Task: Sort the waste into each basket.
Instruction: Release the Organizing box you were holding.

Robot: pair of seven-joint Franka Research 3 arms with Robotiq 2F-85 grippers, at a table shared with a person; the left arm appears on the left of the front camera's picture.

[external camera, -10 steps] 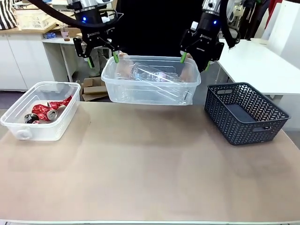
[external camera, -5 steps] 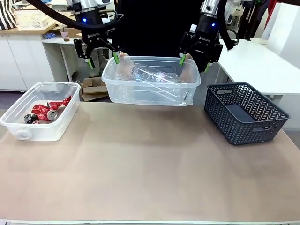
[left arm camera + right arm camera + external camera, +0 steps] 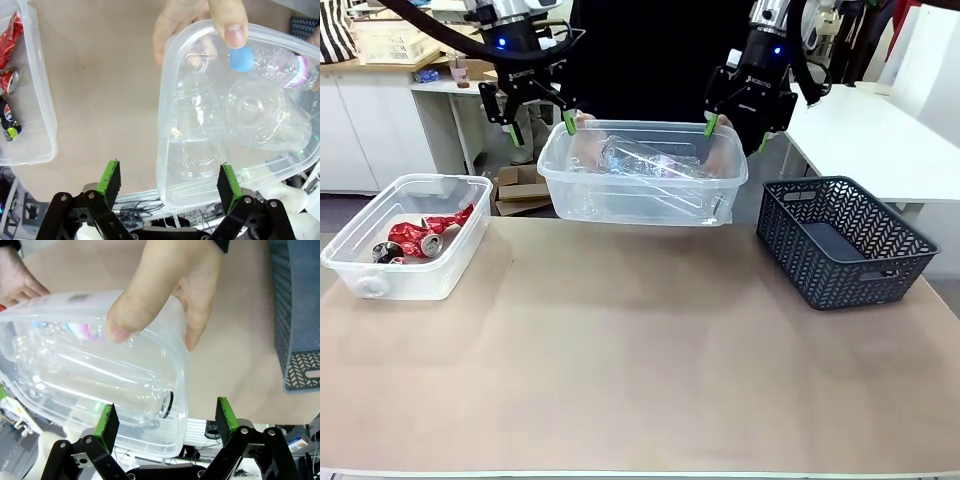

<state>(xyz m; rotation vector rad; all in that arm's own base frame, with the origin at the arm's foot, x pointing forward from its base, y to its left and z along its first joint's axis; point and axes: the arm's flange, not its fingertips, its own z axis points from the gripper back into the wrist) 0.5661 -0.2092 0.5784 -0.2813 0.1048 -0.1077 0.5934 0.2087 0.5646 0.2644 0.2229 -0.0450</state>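
A person's hands [image 3: 165,295] hold the bottle tub [image 3: 642,172] clear of the worktop [image 3: 640,350]; left tool [image 3: 538,118] and right tool [image 3: 735,128] flank its rim, both released.

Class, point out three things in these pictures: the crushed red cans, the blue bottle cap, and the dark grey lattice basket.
crushed red cans [image 3: 416,238], front view, on the red metal of one can.
blue bottle cap [image 3: 241,59], left wrist view, middle of the cap.
dark grey lattice basket [image 3: 820,262], front view, on its near wall.

Bright, even indoor light – soft shadows on table [image 3: 640,350]; wrist views wide-angle, edges bent, slight glare on plastic.
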